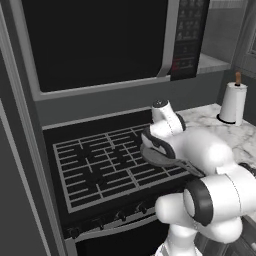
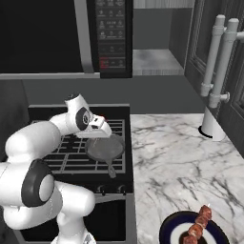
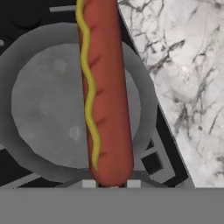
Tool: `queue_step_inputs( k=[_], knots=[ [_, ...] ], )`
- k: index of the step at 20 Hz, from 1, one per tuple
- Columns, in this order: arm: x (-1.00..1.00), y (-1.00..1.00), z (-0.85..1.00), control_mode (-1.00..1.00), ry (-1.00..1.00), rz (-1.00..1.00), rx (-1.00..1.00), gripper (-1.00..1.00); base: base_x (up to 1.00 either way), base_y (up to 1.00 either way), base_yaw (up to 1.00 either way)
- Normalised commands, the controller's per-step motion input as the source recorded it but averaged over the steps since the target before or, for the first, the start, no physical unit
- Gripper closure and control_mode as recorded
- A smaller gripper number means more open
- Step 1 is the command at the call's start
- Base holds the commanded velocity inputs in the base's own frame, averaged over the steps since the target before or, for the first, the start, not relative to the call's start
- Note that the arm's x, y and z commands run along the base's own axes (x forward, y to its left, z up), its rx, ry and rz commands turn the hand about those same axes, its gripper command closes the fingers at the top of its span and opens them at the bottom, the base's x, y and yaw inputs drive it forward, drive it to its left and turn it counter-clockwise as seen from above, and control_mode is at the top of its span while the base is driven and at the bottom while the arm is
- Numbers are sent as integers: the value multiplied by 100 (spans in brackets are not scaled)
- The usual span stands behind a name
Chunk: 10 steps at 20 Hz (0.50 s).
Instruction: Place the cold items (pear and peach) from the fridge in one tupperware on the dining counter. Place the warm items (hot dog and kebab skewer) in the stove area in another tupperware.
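The claw (image 2: 101, 125) hangs over the front right part of the stove (image 1: 107, 167), its fingers pinching 1 end of the hot dog (image 3: 105, 92); in the hand view the sausage runs straight away from the fingertips, a wavy line of yellow mustard along its length. Below it sits a round grey pan (image 3: 39, 105) on the black grate (image 1: 95, 165), with its handle (image 2: 110, 169) pointing toward the front edge of the stove. Whether the far end of the hot dog touches the pan cannot be told.

The white arm rises from the base, folds at a bulky elbow and reaches forward, with the wrist bent so the hand points down at the pan. In the right base view the hand is just above the pan's rim.

To the right of the stove lies a marble counter (image 2: 176, 157). At its near edge a dark blue plate (image 2: 167, 231) carries the kebab skewer (image 2: 198, 225), well apart from the claw. Farther back on the counter stands a roll of paper towels (image 1: 233, 101). A black microwave (image 1: 100, 40) hangs above the stove, its keypad on the right side. 2 pale vertical handles (image 2: 220, 57) on a dark door show at the far right of the counter.
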Motion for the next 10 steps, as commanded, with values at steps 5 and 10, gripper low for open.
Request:
queue_step_inputs(
  k=[5,10],
  knots=[
    [-100,4,5,-100,-1,0,13,100,0,0,0],
    [-97,9,46,-100,0,0,15,100,0,0,0]
  ],
)
